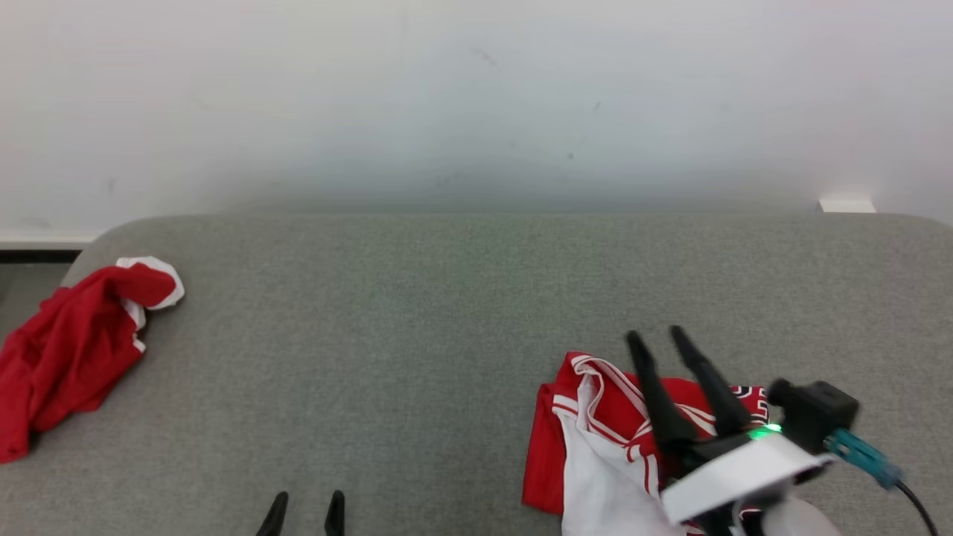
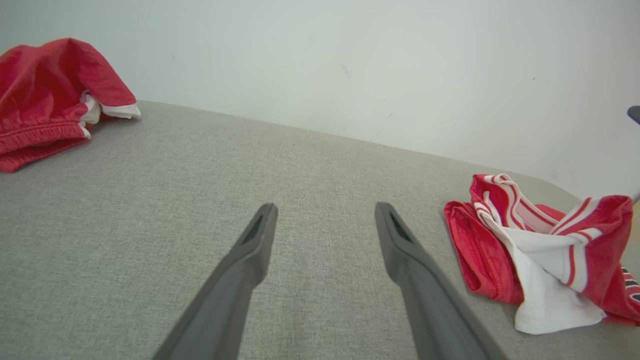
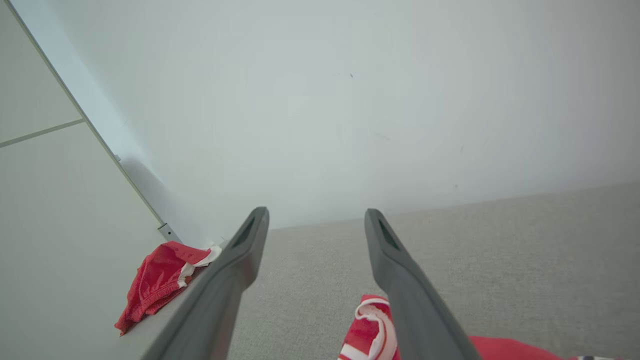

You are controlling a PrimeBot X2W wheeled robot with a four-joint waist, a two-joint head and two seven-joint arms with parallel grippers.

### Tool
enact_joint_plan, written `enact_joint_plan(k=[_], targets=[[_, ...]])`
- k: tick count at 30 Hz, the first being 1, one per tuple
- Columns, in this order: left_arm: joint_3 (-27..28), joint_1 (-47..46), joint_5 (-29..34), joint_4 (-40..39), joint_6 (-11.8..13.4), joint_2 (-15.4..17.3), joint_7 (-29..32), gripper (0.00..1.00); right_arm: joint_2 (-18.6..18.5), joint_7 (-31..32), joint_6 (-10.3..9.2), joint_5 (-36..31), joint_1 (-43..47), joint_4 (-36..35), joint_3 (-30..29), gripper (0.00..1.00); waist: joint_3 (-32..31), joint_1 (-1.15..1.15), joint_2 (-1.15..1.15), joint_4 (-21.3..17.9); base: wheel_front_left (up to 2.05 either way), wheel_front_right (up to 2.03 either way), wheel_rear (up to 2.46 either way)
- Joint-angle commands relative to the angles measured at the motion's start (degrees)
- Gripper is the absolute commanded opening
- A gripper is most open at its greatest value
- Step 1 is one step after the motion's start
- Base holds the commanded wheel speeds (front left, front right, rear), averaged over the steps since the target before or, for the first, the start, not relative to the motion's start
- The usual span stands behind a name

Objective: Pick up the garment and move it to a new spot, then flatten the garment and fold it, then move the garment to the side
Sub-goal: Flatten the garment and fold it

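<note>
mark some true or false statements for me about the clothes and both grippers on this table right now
1. A red garment and a red and white garment both lie on the grey table. True.
2. The right gripper has its fingers clamped on the red and white garment. False: its fingers stand apart above that garment and hold nothing.
3. The left gripper holds the red garment. False: it is open over bare table, well apart from both garments.
4. The red garment sits at the table's left end. True.
5. The red and white garment is spread out flat. False: it lies in a crumpled heap.
</note>
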Motion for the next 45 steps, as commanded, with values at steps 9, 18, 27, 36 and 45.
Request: enact_joint_plan(k=[9,18,27,36,45], targets=[[0.7,2.0,-0.4,-1.5,0.9,0.2,0.0,1.00,-4.9,-6.0,-0.12,-14.7,12.0,-5.3,-17.3,1.00,-1.8,0.00,0.00,-2.1,0.00,0.00,0.00],[0.8,2.2,-0.2,-1.4,0.9,0.2,0.0,1.00,-6.2,-7.8,-0.12,-24.8,18.1,-0.6,-26.9,0.79,-2.4,0.00,0.00,-2.8,0.00,0.00,0.00],[0.8,1.9,-0.1,-1.4,0.8,0.2,0.0,1.00,-6.8,-7.2,-0.12,-25.2,15.6,1.9,-20.6,0.00,-2.2,0.00,0.00,-2.6,0.00,0.00,0.00],[0.1,1.0,0.5,-0.8,0.0,0.2,0.0,1.00,-4.0,-4.0,-0.13,-27.5,8.3,17.0,-14.4,0.00,-0.9,0.00,0.00,-0.3,0.00,0.00,0.00],[0.7,0.6,0.5,-0.6,-0.3,0.2,0.0,1.00,-0.6,-5.7,-0.13,-28.6,2.6,25.3,-7.7,0.00,-0.4,0.00,0.00,1.5,0.00,0.00,0.00]])
